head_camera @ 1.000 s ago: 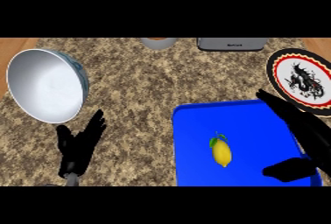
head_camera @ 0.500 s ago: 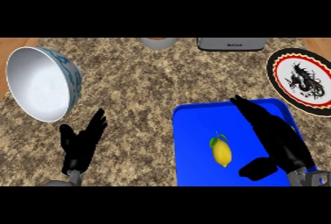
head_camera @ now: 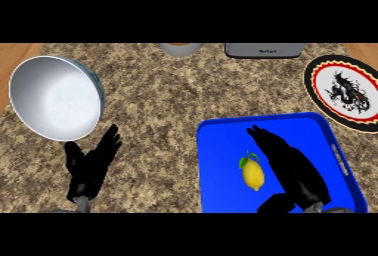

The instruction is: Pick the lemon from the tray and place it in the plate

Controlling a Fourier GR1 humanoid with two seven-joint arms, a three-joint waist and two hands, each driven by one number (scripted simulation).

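The small yellow lemon (head_camera: 252,173) with a little green stem lies in the flat blue plastic tray (head_camera: 221,150), near the tray's middle. Nothing holds it yet. The right robot hand (head_camera: 291,167) is over the tray, just beside the lemon on its right side. Its fingers are straight and close together, and its thumb sticks out low down near the lemon's bottom end. It does not look like it touches the lemon.

The round plate with a black dragon and a red and black rim (head_camera: 345,92) is up and to the right of the lemon, off the tray, on the speckled brown stone surface (head_camera: 170,100). Nothing lies on it.

The left robot hand (head_camera: 88,165) rests open, far to the lemon's left, just below a big white bowl (head_camera: 55,97).

So the job has only just begun. I think the grab, the lift, the carry and the putting down are all left to do.
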